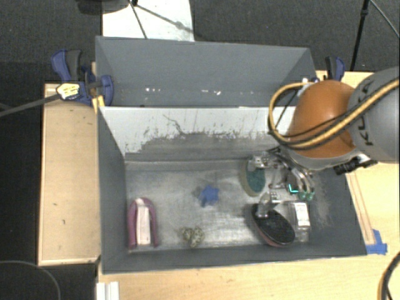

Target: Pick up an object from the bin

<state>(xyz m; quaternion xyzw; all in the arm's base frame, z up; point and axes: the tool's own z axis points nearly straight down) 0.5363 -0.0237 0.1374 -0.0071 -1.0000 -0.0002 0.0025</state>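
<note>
Down in the right-hand part of the grey bin (206, 74), the gripper (273, 206) was seen lowered close to the floor, directly above a dark oval thing with a reddish rim (276, 230), which lay near the front wall. Whether the gripper was spread or pressed together could not be made out, and nothing could be seen pinched in it. A teal lump (254, 179) was found just beside the gripper, towards the back. Well apart from these, a small blue scrap (209, 195) was seen mid-floor, a mottled greenish pebble (193, 235) near the front, and a purple-and-white packet (140, 222) at the front left corner.
</note>
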